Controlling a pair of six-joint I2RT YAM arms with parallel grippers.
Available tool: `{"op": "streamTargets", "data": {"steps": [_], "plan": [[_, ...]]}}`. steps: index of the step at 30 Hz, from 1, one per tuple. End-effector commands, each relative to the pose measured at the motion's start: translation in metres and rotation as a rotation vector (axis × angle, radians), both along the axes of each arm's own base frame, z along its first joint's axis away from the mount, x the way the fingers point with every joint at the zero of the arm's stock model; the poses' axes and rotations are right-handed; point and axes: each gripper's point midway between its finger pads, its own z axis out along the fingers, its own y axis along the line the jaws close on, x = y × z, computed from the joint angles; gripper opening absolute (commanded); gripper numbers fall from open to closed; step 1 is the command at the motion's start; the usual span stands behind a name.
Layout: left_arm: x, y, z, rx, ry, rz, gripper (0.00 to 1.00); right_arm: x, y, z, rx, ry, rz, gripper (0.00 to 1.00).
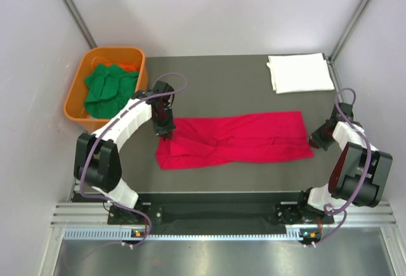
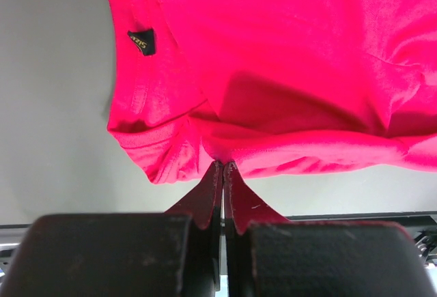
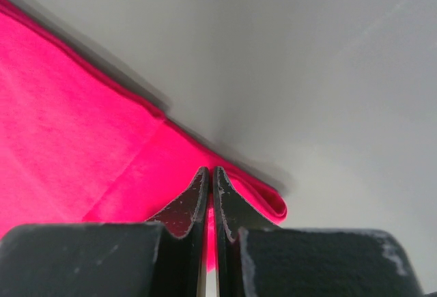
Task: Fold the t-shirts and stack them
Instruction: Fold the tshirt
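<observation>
Red t-shirt (image 1: 235,139) lies in a long rumpled band just right of the orange tub (image 1: 75,101), long axis running straight away from it, collar end nearest the tub. Left gripper (image 2: 223,171) pinches that near end, right gripper (image 3: 208,174) pinches the far hem corner, each arm on its own end, fingers pressed tight on cloth

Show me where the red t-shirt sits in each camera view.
Top external: red t-shirt mid-table, spread left to right.
Left wrist: shirt fills upper frame, collar end at the jaws.
Right wrist: shirt lower left, corner at the jaws.
Shared landmark: the grey tabletop beneath it.
</observation>
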Motion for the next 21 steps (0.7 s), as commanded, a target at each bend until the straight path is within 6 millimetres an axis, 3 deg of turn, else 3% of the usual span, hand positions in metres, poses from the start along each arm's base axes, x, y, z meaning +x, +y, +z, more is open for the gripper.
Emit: {"op": "streamTargets", "data": {"steps": [1,7,13,21], "plan": [[0.020,0.000,0.012,-0.010,-0.076,-0.009,0.00,0.030,-0.008,0.024,-0.019,-0.104,0.013,0.00],[0.023,0.004,0.003,0.015,-0.062,-0.012,0.00,0.038,-0.006,0.029,-0.033,-0.104,0.021,0.00],[0.028,0.010,-0.005,0.029,-0.055,-0.013,0.00,0.031,-0.012,0.015,-0.044,-0.015,0.006,0.00],[0.038,0.028,-0.004,0.112,-0.080,0.017,0.00,0.028,-0.023,0.013,-0.086,0.018,-0.029,0.00]]}}
